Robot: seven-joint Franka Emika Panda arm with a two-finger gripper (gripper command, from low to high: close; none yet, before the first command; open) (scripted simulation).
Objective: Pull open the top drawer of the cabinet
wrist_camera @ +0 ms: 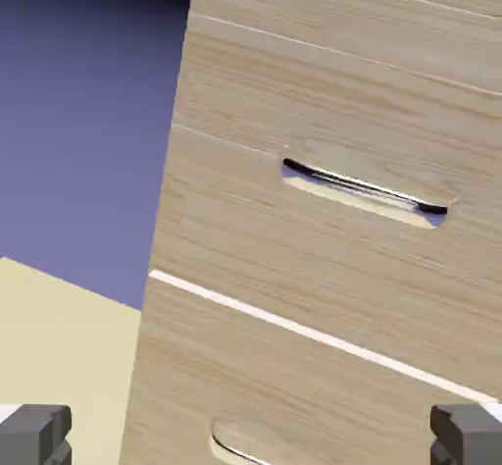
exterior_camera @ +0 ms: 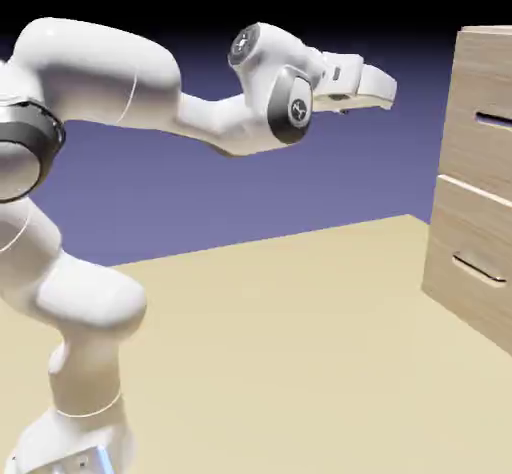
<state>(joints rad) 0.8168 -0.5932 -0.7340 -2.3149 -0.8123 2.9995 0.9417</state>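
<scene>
The cabinet (exterior_camera: 478, 177) stood at the right edge of the desk (exterior_camera: 290, 332), its light wood-grain front rising past the top of the arm's reach in the exterior view. The top drawer (exterior_camera: 484, 122) sat flush with the cabinet face, with no gap visible around its panel, and its dark bar handle (exterior_camera: 493, 119) showed as a short slot near the picture's right border. Below it, a pale seam divided it from the lower drawer (exterior_camera: 470, 262), which carried a matching handle (exterior_camera: 478, 267).

The white arm (exterior_camera: 90, 162) rose from the desk's near left corner and stretched level toward the cabinet. The hand (exterior_camera: 375, 87) hung in the air at about the height of the top drawer, well apart from the cabinet front and touching nothing.

In the hand view the cabinet appeared tilted, with the top drawer's handle (wrist_camera: 365, 189) lying above and between the two grey fingertips (wrist_camera: 34, 434). Those tips stood at opposite bottom corners of the picture, so the hand was spread wide, with nothing between its fingers. The lower drawer's handle (wrist_camera: 240, 448) barely showed at the bottom edge.
</scene>
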